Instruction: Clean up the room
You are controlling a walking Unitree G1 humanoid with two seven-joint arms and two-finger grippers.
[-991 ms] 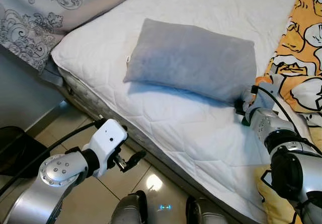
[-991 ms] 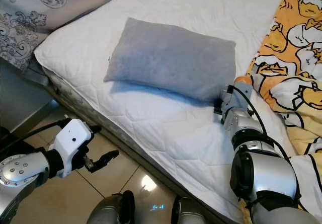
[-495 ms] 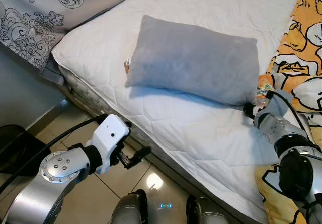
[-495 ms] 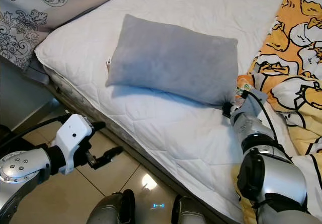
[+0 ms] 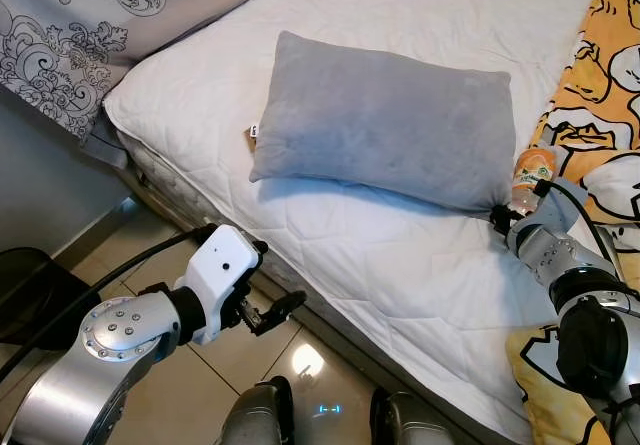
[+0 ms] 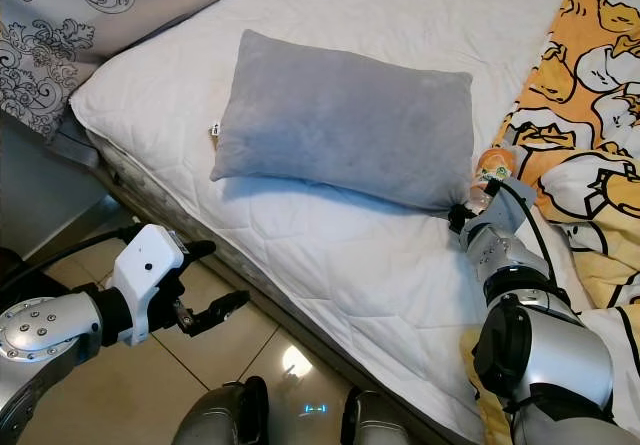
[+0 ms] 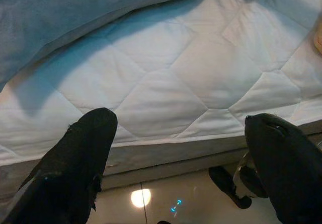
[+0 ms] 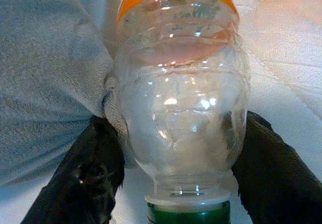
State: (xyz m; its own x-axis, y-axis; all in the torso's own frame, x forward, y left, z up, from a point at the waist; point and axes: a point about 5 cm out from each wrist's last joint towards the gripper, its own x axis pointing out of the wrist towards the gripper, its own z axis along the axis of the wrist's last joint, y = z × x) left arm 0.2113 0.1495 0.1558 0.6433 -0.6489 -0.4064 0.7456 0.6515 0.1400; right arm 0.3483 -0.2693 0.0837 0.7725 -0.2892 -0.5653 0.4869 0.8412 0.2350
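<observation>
A second ago the right hand (image 8: 176, 183) sat tucked against the pillow's near right corner with no bottle showing; now the clear plastic bottle (image 5: 530, 175) with its orange label is in view just past that hand, lying on the bed at the pillow's right corner. The left hand (image 5: 268, 315) has barely shifted and hangs above mattress height over the floor beside the bed edge, its two black fingers (image 7: 80, 158) spread apart with nothing between them.

In the right wrist view the right hand's fingers stand on either side of the bottle's rounded shoulder, pressing on it or very nearly so, the green cap (image 8: 188, 211) toward the camera.

The grey pillow (image 5: 385, 120) lies across the middle of the white mattress (image 5: 400, 275), touching the bottle on its left. An orange cartoon-print blanket (image 5: 590, 85) is bunched along the right. A grey patterned sheet (image 5: 70, 35) hangs at the far left corner.

The pillow looks soft and plush, a plump rectangle. The mattress cover is quilted in diamond stitching. The bottle is ribbed and transparent. The floor (image 5: 180, 385) is glossy tan tile, reflecting a light.
</observation>
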